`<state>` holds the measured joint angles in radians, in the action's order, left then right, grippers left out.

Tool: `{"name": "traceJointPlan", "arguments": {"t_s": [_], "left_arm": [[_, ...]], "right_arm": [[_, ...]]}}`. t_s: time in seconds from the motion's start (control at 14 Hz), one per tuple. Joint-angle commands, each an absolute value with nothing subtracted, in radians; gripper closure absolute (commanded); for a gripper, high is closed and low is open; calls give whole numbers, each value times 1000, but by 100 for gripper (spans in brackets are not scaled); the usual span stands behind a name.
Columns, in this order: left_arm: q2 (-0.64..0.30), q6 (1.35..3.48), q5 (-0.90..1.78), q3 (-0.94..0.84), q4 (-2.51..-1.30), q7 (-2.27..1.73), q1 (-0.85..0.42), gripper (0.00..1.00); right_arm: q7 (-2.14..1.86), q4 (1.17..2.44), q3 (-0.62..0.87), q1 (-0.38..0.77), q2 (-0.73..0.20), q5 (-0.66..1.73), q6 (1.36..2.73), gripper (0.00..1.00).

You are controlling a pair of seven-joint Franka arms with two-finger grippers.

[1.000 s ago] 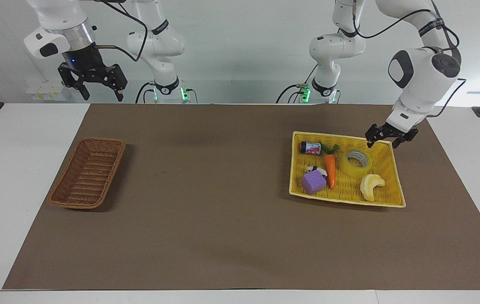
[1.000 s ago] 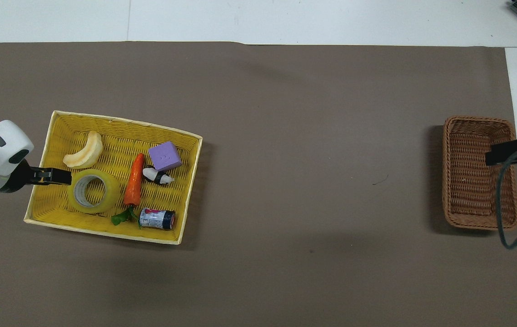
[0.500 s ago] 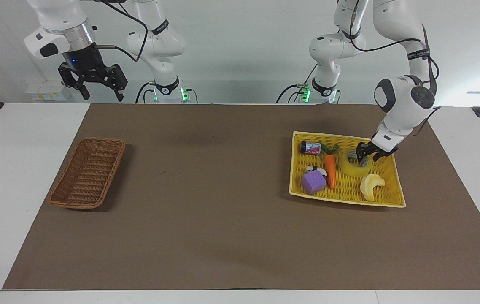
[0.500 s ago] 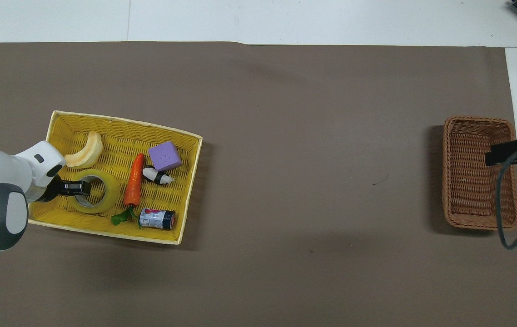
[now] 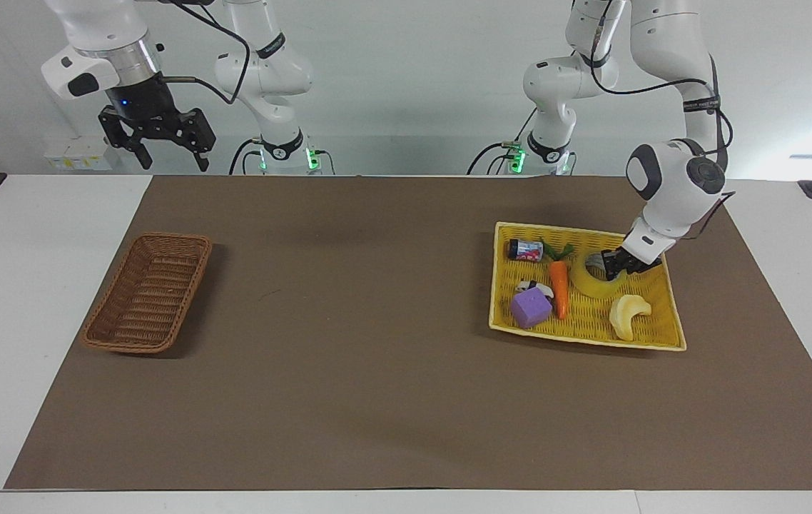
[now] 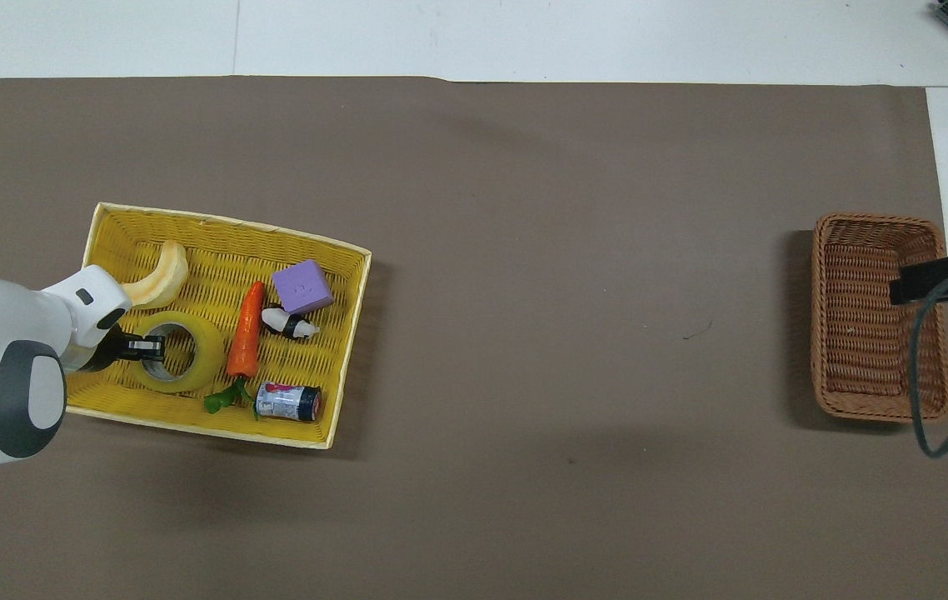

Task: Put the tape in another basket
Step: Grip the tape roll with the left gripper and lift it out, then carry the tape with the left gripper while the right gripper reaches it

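Note:
The tape [image 5: 594, 287] [image 6: 201, 358], a yellow translucent roll, lies flat in the yellow woven tray [image 5: 584, 232] [image 6: 224, 221] toward the left arm's end of the table. My left gripper [image 5: 616, 270] [image 6: 147, 346] is down in the tray, shut on the wall of the roll, with one finger inside its hole. The brown wicker basket [image 5: 149, 293] [image 6: 865, 333] stands with nothing in it toward the right arm's end. My right gripper [image 5: 172, 163] [image 6: 914, 287] hangs open high over that end, over the basket in the overhead view, and waits.
In the tray beside the tape lie an orange carrot [image 5: 558, 282] [image 6: 246, 333], a purple block [image 5: 531, 307], a pale banana toy [image 5: 629, 314], a small can [image 5: 524, 250] and a small black-and-white toy [image 6: 289, 323]. A brown mat [image 5: 377, 321] covers the table.
My left gripper came down from the tray's edge onto the tape and closed on the roll's wall. The right arm has not moved.

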<state>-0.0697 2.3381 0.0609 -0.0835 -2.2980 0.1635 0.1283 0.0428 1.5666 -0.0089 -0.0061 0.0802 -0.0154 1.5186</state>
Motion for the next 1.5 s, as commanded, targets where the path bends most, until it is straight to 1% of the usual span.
{"name": "traceJointPlan", "arguments": {"t_s": [0.0,0.14,0.36,0.57,0.64,0.79,1.07,1.14,1.29,1.43], "left_arm": [[-74,2211,78,-89,-2188,189,146,100],[-74,2097,78,-89,-2099,181,146,100],[-57,1935,77,-87,-1967,169,146,100],[-43,1778,66,-95,-1826,88,130,100],[-38,1729,66,-100,-1783,78,129,100],[-14,1610,63,-101,-1697,77,127,100],[-6,1380,51,-118,-1513,77,129,100],[-8,1358,51,-118,-1493,77,129,100],[12,1382,52,-132,-1515,60,123,100],[21,1404,52,-133,-1539,60,121,100]], "right_arm": [[12,1585,-8,-17,101,-2,1508,0],[8,1574,-8,-17,101,2,1485,0],[3,1560,-8,-15,100,0,1491,0],[-12,1594,-3,0,100,8,1525,0],[-11,1611,0,2,98,35,1541,0],[-11,1632,9,21,91,80,1623,0],[23,1638,9,74,51,167,1692,0],[47,1638,9,83,38,207,1706,0],[142,1637,9,133,26,267,1767,0],[230,1638,9,182,18,354,1776,0]]}}
